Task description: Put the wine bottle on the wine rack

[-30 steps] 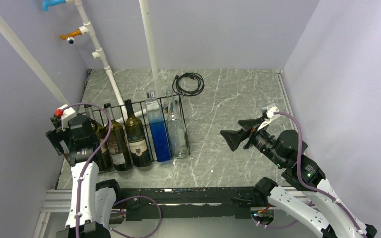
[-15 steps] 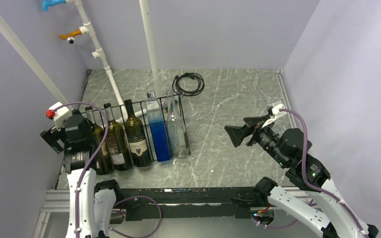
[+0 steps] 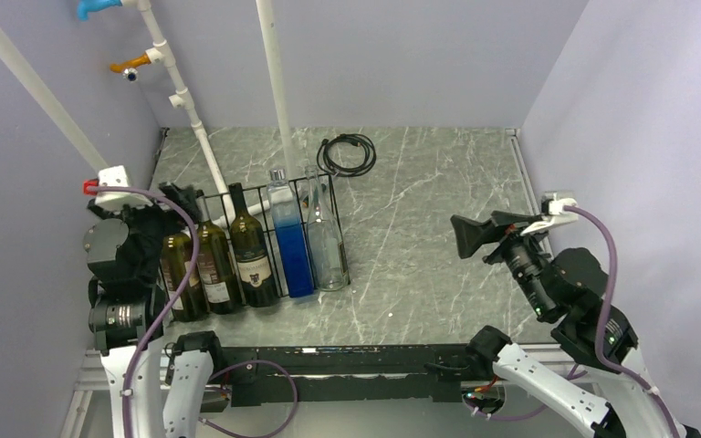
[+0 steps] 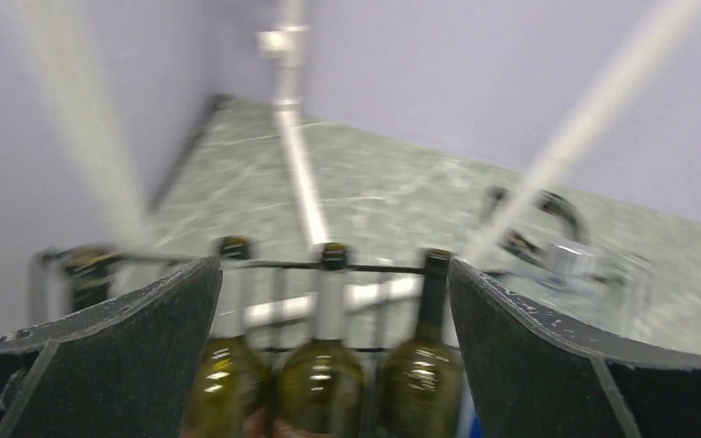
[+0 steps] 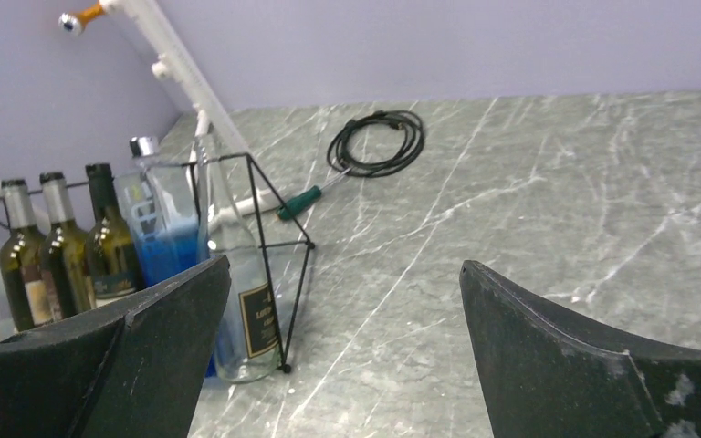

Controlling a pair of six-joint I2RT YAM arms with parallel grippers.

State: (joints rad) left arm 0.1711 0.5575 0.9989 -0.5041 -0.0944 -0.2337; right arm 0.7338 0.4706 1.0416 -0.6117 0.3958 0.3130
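Note:
The wine rack (image 3: 254, 193), a low black wire frame, stands at the table's left. Several bottles stand upright in it: three dark green wine bottles (image 3: 250, 252), a blue-filled bottle (image 3: 289, 243) and a clear one (image 3: 326, 239) at its right end. My left gripper (image 3: 181, 195) hovers open and empty over the rack's left end. In the blurred left wrist view the green bottles (image 4: 329, 365) show between its fingers (image 4: 333, 266). My right gripper (image 3: 479, 230) hangs open and empty well right of the rack. The right wrist view shows the rack (image 5: 278, 219) and the clear bottle (image 5: 237, 283) left of the right gripper (image 5: 345, 266).
White pipes (image 3: 203, 137) rise behind the rack, and one long pipe (image 3: 41, 96) slants along the left wall. A coiled black cable (image 3: 347, 153) lies at the back, with a green-handled tool (image 5: 301, 201) near it. Pale lavender walls close in on three sides.
The left arm has risen and tipped up at the rack's left end. The right arm has pulled away to the right. Both grippers stayed open and empty.

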